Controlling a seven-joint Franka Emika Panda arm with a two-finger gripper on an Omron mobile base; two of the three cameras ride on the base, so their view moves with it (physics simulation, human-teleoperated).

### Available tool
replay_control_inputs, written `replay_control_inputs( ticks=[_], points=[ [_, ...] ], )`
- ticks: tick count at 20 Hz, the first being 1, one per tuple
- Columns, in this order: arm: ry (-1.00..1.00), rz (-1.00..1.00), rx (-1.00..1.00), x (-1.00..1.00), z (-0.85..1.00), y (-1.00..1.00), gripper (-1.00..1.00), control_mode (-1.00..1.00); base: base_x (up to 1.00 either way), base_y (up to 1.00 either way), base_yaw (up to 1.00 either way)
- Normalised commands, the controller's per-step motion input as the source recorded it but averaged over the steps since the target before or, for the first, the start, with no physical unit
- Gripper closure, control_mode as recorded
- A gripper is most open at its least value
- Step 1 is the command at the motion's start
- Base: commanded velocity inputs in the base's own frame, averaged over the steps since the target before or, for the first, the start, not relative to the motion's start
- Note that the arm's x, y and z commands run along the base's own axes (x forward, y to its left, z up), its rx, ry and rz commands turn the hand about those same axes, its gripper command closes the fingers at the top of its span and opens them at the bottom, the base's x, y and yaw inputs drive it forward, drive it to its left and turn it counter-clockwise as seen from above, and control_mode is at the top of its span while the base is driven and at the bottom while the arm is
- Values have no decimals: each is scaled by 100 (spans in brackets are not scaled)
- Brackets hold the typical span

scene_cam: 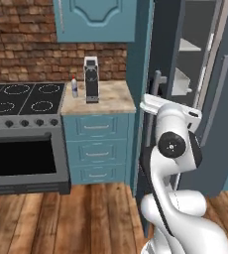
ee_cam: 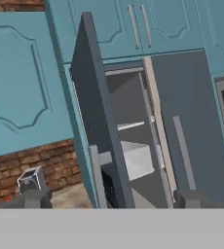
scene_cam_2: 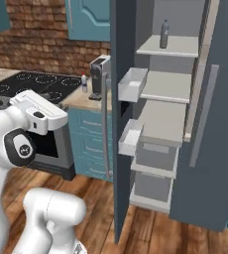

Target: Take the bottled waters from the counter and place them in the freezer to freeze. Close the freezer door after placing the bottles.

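The gripper [ee_cam: 109,199] is standing with its jaws wide apart and nothing between them, facing the freezer [scene_cam_2: 168,119]. The freezer door [scene_cam_2: 122,119] is hanging open, white bins on its inner face. One grey-blue bottle [scene_cam_2: 164,34] is standing upright on the top shelf [scene_cam_2: 180,47]. Farther off, the red-capped bottle [scene_cam: 74,87] is sitting near the counter's [scene_cam: 113,99] back left corner, just beside the coffee machine [scene_cam: 91,79].
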Motion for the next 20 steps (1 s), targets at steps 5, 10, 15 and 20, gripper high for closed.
replay_control_inputs(
  ticks=[5,10,15,20],
  points=[
    [0,0,0,0,0,0,-100,100,96,100,1],
    [0,0,0,0,0,0,-100,100,97,78,8],
    [0,0,0,0,0,0,-100,100,100,27,-1],
    [0,0,0,0,0,0,-100,100,84,2,-8]
  ],
)
